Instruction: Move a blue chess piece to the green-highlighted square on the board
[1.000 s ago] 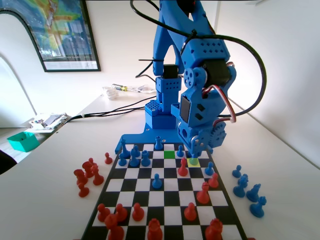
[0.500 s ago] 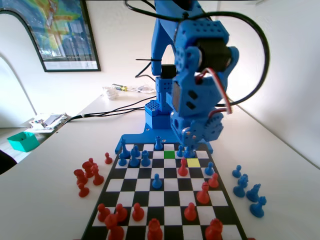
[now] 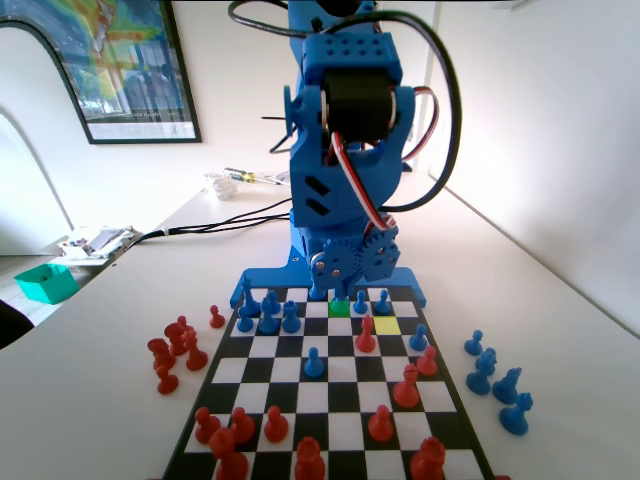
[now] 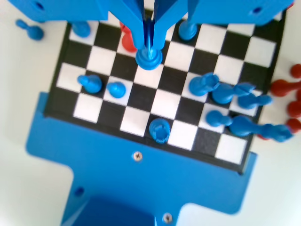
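Note:
My gripper hangs low over the far rows of the board, right above the green-highlighted square. In the wrist view the gripper is shut on a blue chess piece, whose round base shows below the jaw tips, over the board. I cannot tell whether the piece's base touches the board. The yellow square, one square nearer the camera and to the right of the green one, is bare.
Blue pieces crowd the far-left squares, and two more stand just right of the green square. A red piece stands next to the yellow square. Captured red pieces lie left of the board, captured blue ones right.
The gripper took the blue piece off the yellow square, lifted it and swung left in the fixed view. It now hangs over the green square.

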You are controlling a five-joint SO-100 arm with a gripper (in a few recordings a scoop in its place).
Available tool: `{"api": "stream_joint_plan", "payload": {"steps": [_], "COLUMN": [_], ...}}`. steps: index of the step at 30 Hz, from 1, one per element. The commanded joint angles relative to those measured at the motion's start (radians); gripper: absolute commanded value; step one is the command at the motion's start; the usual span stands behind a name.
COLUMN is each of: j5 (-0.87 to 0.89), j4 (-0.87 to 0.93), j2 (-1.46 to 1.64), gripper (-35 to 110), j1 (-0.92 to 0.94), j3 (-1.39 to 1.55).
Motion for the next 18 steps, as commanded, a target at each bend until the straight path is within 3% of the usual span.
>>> {"api": "stream_joint_plan", "payload": {"steps": [1, 18], "j5": [-0.023, -0.035], "j4": [-0.023, -0.189], "j2": [0.083, 0.083], "gripper": [1, 1], "j1": [0.005, -0.012], "j3": [0.049, 0.232]}}
